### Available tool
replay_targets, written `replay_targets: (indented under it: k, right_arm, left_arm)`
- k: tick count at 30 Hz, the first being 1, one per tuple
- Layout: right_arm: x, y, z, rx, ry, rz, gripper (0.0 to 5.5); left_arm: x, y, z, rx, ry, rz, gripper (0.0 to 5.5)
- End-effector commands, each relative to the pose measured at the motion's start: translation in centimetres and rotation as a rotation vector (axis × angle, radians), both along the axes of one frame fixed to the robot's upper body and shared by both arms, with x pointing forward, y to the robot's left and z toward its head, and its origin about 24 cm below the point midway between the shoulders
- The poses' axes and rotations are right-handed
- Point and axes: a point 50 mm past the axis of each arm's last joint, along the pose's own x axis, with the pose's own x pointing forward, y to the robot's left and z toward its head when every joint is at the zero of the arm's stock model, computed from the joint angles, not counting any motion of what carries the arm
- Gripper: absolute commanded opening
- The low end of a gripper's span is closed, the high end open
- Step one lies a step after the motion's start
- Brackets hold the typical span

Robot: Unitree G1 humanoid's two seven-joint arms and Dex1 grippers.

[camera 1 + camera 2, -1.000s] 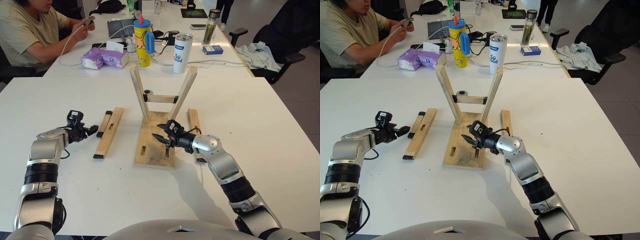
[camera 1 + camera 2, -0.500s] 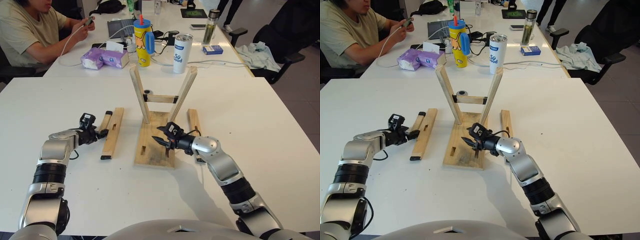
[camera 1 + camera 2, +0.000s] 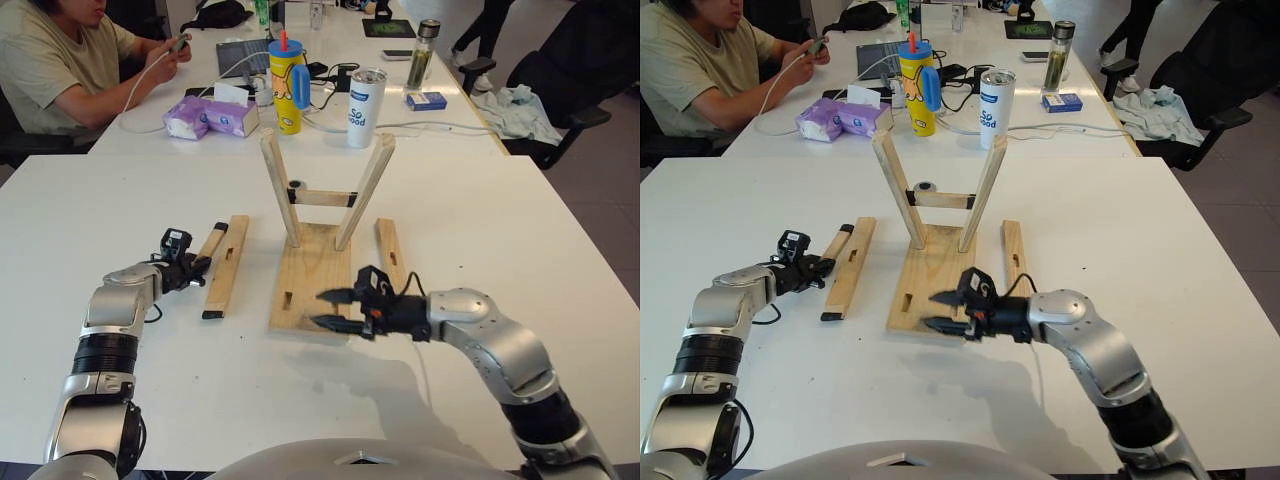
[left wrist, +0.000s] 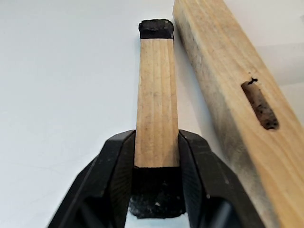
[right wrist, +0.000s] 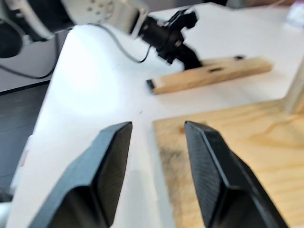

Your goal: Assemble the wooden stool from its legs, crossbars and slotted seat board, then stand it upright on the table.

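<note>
Currently, left gripper (image 4: pixel 157 138) clamps slim black-capped wooden crossbar (image 4: pixel 156 85), nine o'clock of slotted wooden seat board (image 3: pixel 305 270). Right gripper (image 3: pixel 326 309) has jaws wide at its six o'clock edge, probably to steady it.

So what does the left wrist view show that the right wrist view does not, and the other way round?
Only the left wrist view shows the grip up close: the left gripper closed on a thin wooden bar with a black end cap. Only the right wrist view shows the right gripper, open, at the edge of the seat board. Both show the slotted leg lying on the white table; the right wrist view also has the left gripper, farther off, beside that leg.
</note>
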Motion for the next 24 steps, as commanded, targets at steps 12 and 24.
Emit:
replay_targets:
  k: [12, 24]
  right_arm:
    - [-0.6, -0.6, -6.3, -0.160, 0.164, -0.131, 2.05]
    - [1.0, -0.3, -3.1, 0.014, 0.103, -0.221, 2.05]
  left_arm:
    - [1.6, -0.4, 4.1, -0.038, -0.230, 0.080, 1.29]
    - [-0.3, -2.4, 9.8, 0.020, -0.569, 0.039, 1.29]
